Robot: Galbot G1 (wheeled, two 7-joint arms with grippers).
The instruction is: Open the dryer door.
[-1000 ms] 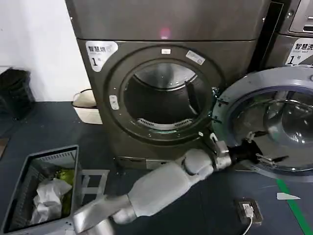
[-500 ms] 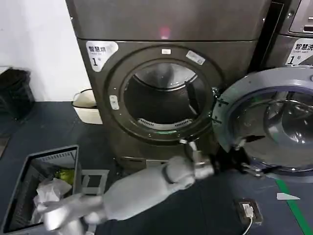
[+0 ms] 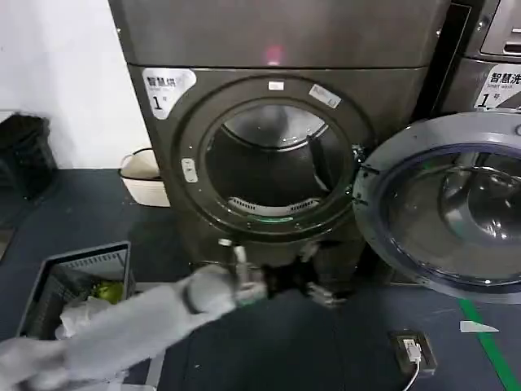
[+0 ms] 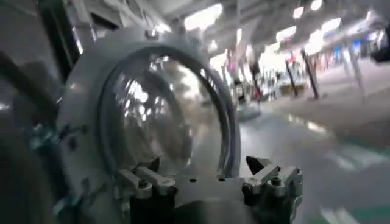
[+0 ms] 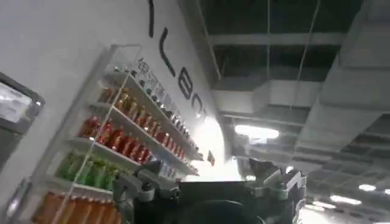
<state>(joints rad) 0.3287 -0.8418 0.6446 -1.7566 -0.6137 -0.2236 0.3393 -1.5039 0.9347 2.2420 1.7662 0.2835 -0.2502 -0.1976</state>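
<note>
The dryer door (image 3: 444,208) is standing wide open, off to the right of the left gripper (image 3: 313,285), whose fingers are spread, holding nothing. Opening looks finished; parking the arm remains.

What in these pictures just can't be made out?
- Left tool: motion-blurred in the head view, so its tips are unclear there.
- Dryer door: right side cut off by the head view's edge.
- Dryer drum depths: dark.
- Basket contents: half hidden by the blurred arm.
</note>
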